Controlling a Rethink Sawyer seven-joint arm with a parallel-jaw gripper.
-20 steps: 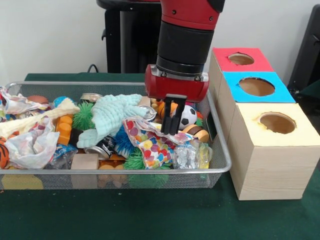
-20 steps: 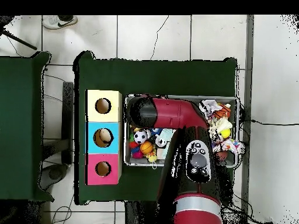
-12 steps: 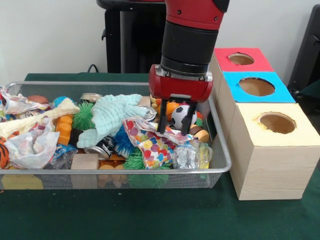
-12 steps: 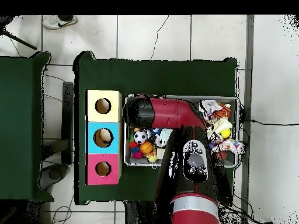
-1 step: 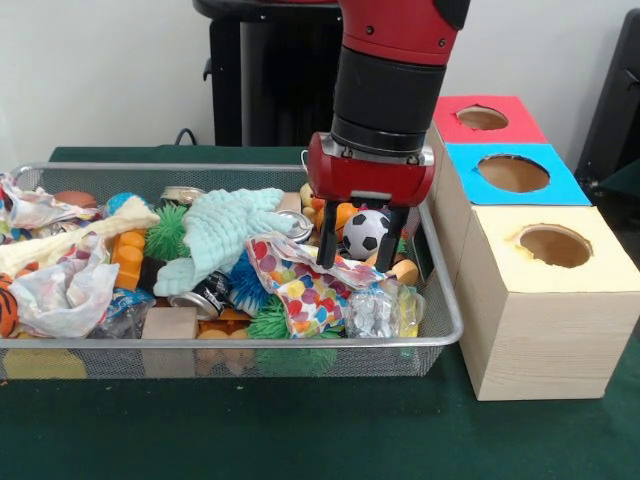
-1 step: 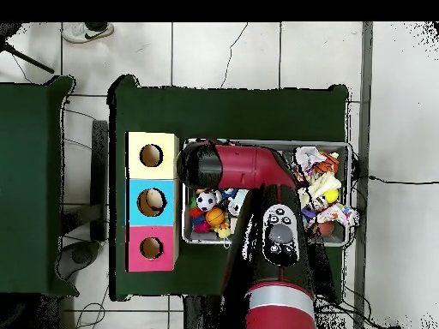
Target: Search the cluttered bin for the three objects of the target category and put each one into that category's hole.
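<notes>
The soccer ball (image 5: 366, 232), round with no long axis, sits at the bin's (image 5: 440, 300) end nearest the boxes (image 5: 545, 300), with the hand (image 5: 360, 252) spread in front of it. Overhead, the arm (image 6: 244, 167) hides the hand, but the ball (image 6: 205, 201) shows, and something sits in the blue hole (image 6: 152, 202).

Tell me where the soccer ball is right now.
Front view: the soccer ball sits at the bin's right end, behind the open pincer's fingers, beside the orange ball.
</notes>
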